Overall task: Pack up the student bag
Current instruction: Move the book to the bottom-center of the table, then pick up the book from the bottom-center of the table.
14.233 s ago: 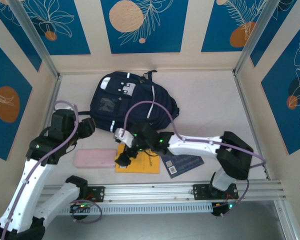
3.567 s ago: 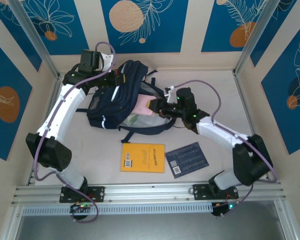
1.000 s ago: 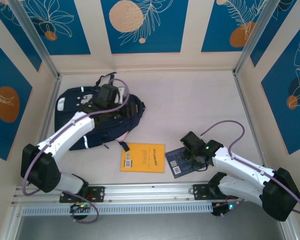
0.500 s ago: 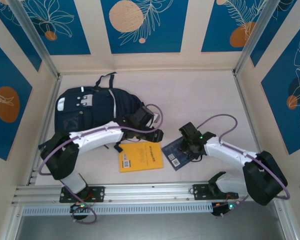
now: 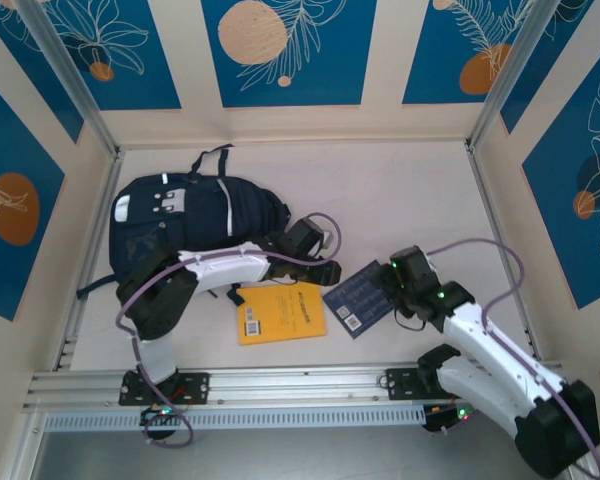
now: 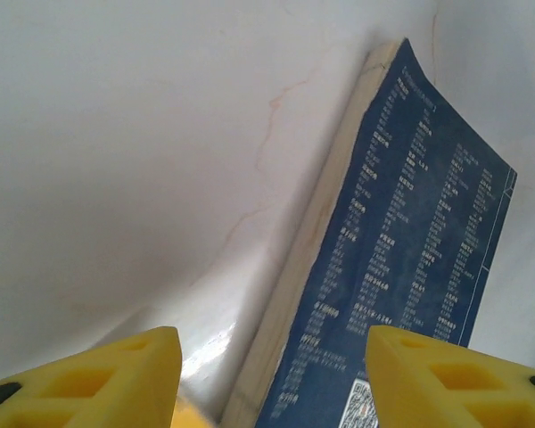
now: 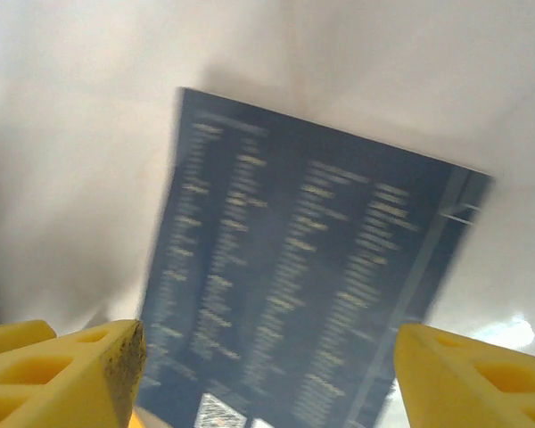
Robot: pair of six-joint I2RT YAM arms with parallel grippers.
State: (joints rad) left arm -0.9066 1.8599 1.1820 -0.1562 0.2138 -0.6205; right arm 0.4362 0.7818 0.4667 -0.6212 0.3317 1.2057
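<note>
Student bag, a large dark navy fabric backpack with thin white stripes, lies flat at the far left of the pale table. Just off its near right corner, the left gripper is spread. A flat yellow book lies nearby. A thin dark blue book sits between the two grippers. The right gripper is also spread, at that book's right edge.

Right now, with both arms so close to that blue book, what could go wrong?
1. The left end effector and right end effector are both open and face the same blue book. They might bump each other or pull against one another.
2. The yellow book lies close beside it, so a clumsy grab could shove it.
3. The student bag shows no open mouth from above, so packing may stall.
</note>
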